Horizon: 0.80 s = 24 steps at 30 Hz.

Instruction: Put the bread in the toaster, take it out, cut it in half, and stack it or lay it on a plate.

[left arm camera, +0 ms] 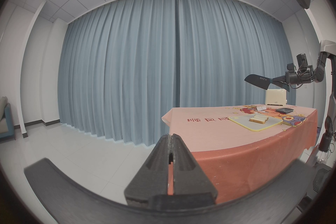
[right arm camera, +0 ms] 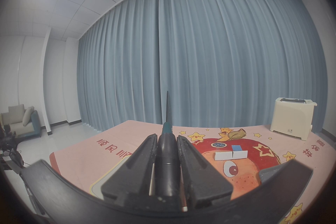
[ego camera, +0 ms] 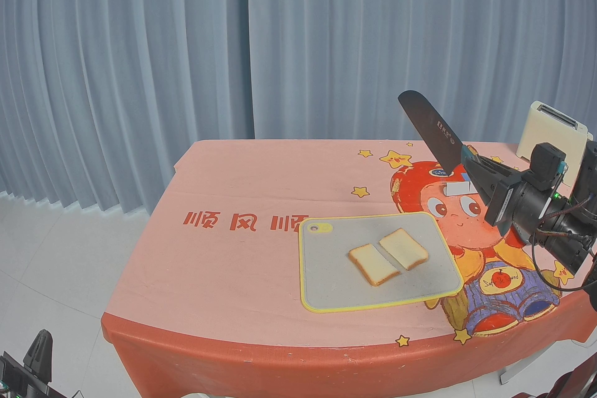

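bread halves (ego camera: 373, 263), likely light, crumbly, below right jaws clenched on knife (ego camera: 432, 129); left jaws closed, empty; pinch crust edges.

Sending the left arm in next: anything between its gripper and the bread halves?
Nothing visible. Bare tablecloth lies between the left gripper and the bread halves; the knife hangs raised beyond them.

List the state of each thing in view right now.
Bread: cut in two, halves lying flat and apart on the cutting board.
Knife: held up above the table, blade clear of the bread.
Right gripper: shut on the knife.
Left gripper: shut, empty.
Toaster: upright, no bread sticking out.
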Motion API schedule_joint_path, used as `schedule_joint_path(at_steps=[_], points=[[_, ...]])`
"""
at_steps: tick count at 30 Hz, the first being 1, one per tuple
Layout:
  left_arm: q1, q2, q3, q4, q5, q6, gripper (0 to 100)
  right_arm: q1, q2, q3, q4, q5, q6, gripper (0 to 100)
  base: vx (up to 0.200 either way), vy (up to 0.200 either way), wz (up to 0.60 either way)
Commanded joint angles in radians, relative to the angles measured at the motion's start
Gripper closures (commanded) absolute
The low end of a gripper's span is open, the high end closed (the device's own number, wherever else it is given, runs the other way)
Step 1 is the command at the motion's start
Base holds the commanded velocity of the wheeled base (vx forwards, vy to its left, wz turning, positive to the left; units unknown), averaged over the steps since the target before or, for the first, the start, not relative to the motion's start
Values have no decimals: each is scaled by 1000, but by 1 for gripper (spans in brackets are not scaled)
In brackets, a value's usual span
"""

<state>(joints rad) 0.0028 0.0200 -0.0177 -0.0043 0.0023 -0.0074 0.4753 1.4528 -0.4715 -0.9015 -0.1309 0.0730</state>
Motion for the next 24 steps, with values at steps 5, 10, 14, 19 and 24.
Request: schedule_joint_path(at_steps=[5, 10, 14, 19, 24], points=[[0, 1, 18, 0, -1, 0, 100, -4, 1, -4, 0, -1, 1, 100, 0, 0, 0], [0, 1, 18, 0, 1, 0, 100, -1, 1, -1, 0, -1, 1, 100, 0, 0, 0], [0, 1, 18, 0, 1, 0, 100, 0, 5, 1, 3, -1, -1, 100, 0, 0, 0], [0, 1, 18, 0, 1, 0, 100, -1, 3, 1, 1, -1, -1, 100, 0, 0, 0], [0, 1, 18, 0, 1, 0, 100, -3, 5, -1, 1, -1, -1, 100, 0, 0, 0]])
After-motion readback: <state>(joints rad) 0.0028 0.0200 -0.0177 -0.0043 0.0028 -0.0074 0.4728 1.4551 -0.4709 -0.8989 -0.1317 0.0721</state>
